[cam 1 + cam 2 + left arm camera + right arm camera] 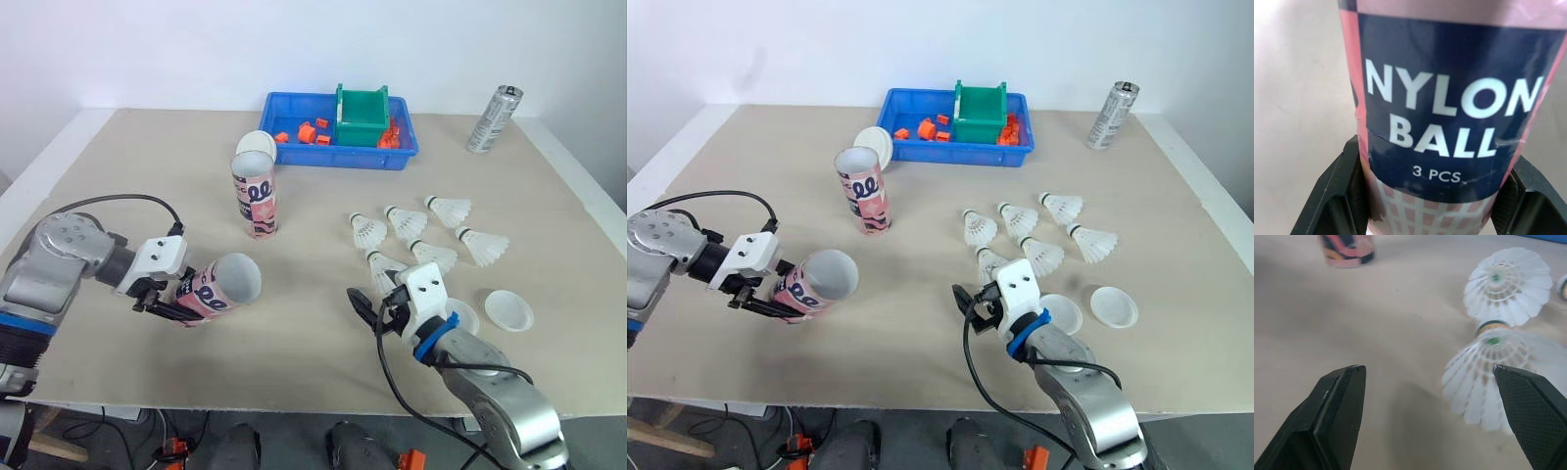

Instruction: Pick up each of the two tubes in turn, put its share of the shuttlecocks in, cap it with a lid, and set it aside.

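Pink tube (220, 284) near left, tilted above the surface, left gripper (165, 297) jaws clamped round it; looks empty, uncapped. Second tube (255, 196) upright at centre, open. Right gripper (377, 302) jaws wide, empty, beside the nearest of six loose shuttlecocks (405, 220). Three lids (508, 310) unused. Likely nothing loaded yet.

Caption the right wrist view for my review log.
Open right tool facing a shuttlecock lying on the table.

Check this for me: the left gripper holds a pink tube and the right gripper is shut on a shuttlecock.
Wrong about the right gripper: it is open. The right wrist view shows its fingers wide apart, the shuttlecock lying loose beside one. The left gripper does hold the pink tube.
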Robot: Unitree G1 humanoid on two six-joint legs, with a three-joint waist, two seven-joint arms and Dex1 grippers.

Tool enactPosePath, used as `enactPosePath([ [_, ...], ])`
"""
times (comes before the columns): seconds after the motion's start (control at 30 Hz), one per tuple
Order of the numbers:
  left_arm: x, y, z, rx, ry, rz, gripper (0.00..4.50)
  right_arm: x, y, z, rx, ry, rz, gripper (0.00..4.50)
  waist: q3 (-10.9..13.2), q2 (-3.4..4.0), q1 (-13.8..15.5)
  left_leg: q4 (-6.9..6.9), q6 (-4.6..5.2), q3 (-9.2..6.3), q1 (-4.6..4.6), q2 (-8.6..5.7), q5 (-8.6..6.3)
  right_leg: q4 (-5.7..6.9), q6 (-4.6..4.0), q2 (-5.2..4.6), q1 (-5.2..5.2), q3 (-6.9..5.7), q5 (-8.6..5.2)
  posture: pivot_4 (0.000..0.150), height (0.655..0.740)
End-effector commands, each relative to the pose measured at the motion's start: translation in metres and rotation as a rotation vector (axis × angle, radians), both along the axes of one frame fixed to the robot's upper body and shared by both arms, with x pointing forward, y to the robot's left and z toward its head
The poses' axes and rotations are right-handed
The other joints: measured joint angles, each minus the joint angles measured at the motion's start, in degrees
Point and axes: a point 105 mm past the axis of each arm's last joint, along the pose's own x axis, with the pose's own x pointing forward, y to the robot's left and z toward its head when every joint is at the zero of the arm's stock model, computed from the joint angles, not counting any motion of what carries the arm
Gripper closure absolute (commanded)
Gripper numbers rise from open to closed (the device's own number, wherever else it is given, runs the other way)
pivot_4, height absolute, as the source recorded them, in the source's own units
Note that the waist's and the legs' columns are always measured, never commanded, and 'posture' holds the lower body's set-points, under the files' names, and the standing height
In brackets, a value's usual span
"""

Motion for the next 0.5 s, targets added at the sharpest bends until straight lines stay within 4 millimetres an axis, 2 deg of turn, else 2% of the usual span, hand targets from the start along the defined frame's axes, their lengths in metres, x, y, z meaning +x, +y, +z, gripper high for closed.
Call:
enactPosePath([
  [0.03,-0.004,-0.009,-0.007,-0.015,0.027,-0.021,1.69,0.008,-0.004,0.006,-0.019,-0.052,-0.038,0.0,0.0,0.0,0.0,0.0,0.0,0.0,0.0,-0.01,0.0,0.0,0.0,0.0,0.0,0.01,0.0,0.15,0.7384],
  [0.27,-0.005,-0.01,-0.01,-0.025,0.034,-0.023,1.69,0.015,-0.007,-0.002,-0.046,-0.059,-0.092,0.0,0.0,0.01,-0.02,-0.02,0.0,-0.01,0.0,-0.03,0.0,0.0,-0.02,-0.01,-0.01,0.0,0.0,0.15,0.7384],
  [0.37,-0.006,-0.009,-0.011,-0.027,0.035,-0.025,1.72,0.018,-0.011,-0.002,-0.062,-0.071,-0.129,0.8,0.0,0.01,-0.02,-0.02,0.0,-0.01,0.0,-0.03,0.0,0.0,-0.02,-0.02,0.0,0.0,0.0,0.15,0.7384],
  [0.4,-0.006,-0.01,-0.011,-0.029,0.036,-0.027,1.72,0.019,-0.012,-0.003,-0.067,-0.074,-0.139,1.42,0.0,0.01,-0.02,-0.02,0.0,-0.01,0.0,-0.03,0.0,0.0,-0.02,-0.02,0.0,0.0,0.0,0.15,0.7384],
  [0.5,-0.007,-0.009,-0.012,-0.032,0.038,-0.032,1.72,0.02,-0.014,-0.004,-0.085,-0.08,-0.16,2.84,0.0,0.01,-0.02,-0.02,0.0,-0.01,0.0,-0.04,0.0,0.0,-0.02,-0.02,0.0,0.0,0.0,0.15,0.7384],
])
